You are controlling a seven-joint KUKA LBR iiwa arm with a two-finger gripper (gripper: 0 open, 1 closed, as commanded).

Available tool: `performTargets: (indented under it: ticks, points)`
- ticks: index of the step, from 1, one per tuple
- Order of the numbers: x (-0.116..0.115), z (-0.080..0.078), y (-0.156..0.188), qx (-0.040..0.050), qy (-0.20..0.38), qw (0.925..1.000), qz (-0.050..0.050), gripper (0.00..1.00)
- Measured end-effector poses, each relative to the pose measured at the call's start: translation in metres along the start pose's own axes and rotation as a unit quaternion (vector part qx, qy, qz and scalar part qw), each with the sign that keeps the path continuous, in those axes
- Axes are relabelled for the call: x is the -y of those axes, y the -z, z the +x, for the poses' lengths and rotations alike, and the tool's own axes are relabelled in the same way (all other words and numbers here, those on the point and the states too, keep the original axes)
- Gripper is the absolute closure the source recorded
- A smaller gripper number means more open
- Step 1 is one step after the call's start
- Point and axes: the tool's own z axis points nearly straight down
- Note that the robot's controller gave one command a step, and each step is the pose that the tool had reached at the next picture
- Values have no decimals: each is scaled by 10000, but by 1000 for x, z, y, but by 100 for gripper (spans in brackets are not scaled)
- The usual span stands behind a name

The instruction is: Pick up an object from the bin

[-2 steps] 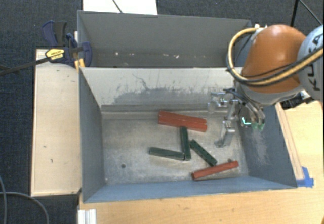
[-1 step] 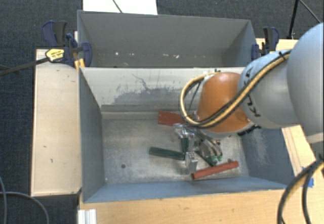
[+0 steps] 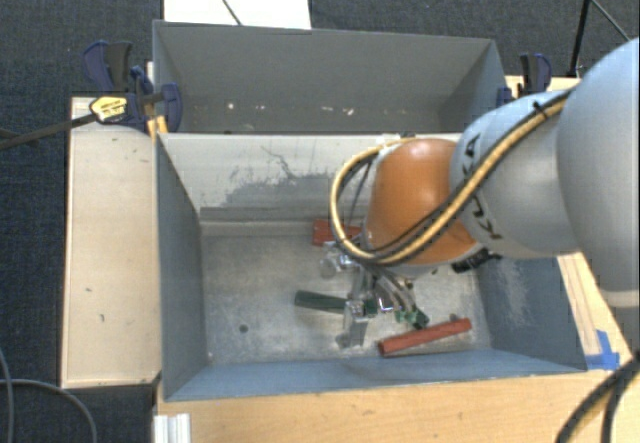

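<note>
We saw the grey bin (image 3: pixel 180 261) holding only a few loose things, all gathered close round the claw (image 3: pixel 353 326), which we took as our mark.

Just left of the claw lay a dark green flat strip (image 3: pixel 318 301), flat on the bin floor, its right end reaching the claw. Behind the claw and a little to its left, a small red block (image 3: pixel 322 230) sat near the foot of the back wall, partly hidden by the robot's cables. The claw itself was down low near the floor. We judged it had been brought there because the things lay flat and could be taken only from close above. We could not tell whether it was open or closed, and nothing showed as gripped in it. Above it the orange cover (image 3: pixel 415 201) of the wrist hid part of the floor.

Just right of the claw lay a small green piece (image 3: pixel 411 317), and beside that, toward the front wall, a long red-brown bar (image 3: pixel 428 335), slightly tilted.

We counted one strip, one block, one green piece and one bar, four in all; more may have lain under the arm. We judged the strip, being nearest the claw, the likeliest pick.
</note>
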Motion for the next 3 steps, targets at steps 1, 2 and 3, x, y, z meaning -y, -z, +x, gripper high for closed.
performTargets:
  ticks: [1, 2, 3]
  points:
    - [0, 18, 18, -25, -1101, 9939, 17, 0]
    - [-8, 21, -33, -11, -1571, 9876, 14, 0]
    - [11, 16, -32, 2, -2942, 9558, 19, 0]
